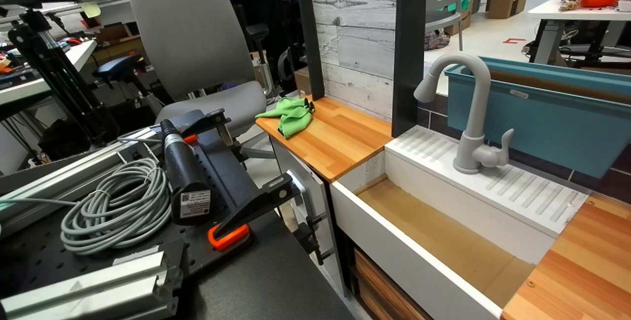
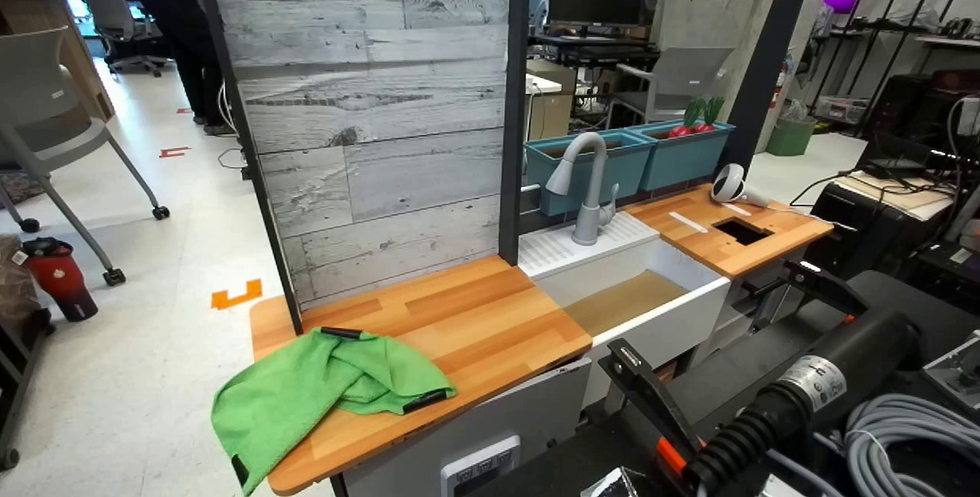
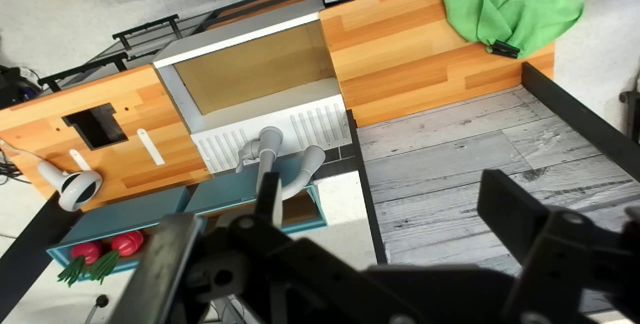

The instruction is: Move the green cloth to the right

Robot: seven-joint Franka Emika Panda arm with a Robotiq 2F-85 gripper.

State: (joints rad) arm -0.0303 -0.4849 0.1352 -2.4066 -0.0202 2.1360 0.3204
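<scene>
The green cloth [image 1: 295, 116] lies crumpled at the outer end of the wooden counter [image 1: 340, 130]. In an exterior view the cloth [image 2: 306, 390] hangs partly over the counter's end, and black patches show on its edges. It also shows at the top right of the wrist view [image 3: 520, 14], lying on the wood. My gripper [image 3: 382, 176] shows only in the wrist view, with its two fingers wide apart and nothing between them. It is above the scene and well apart from the cloth. The arm and gripper are out of both exterior views.
A white sink basin [image 2: 651, 282] with a grey faucet [image 2: 589, 191] adjoins the counter. An upright grey plank panel [image 2: 383, 114] with black posts stands behind the cloth. Teal planters [image 2: 635, 160] are behind the faucet. A black platform with clamps [image 1: 231, 233] and coiled cable [image 1: 118, 206] stands in front.
</scene>
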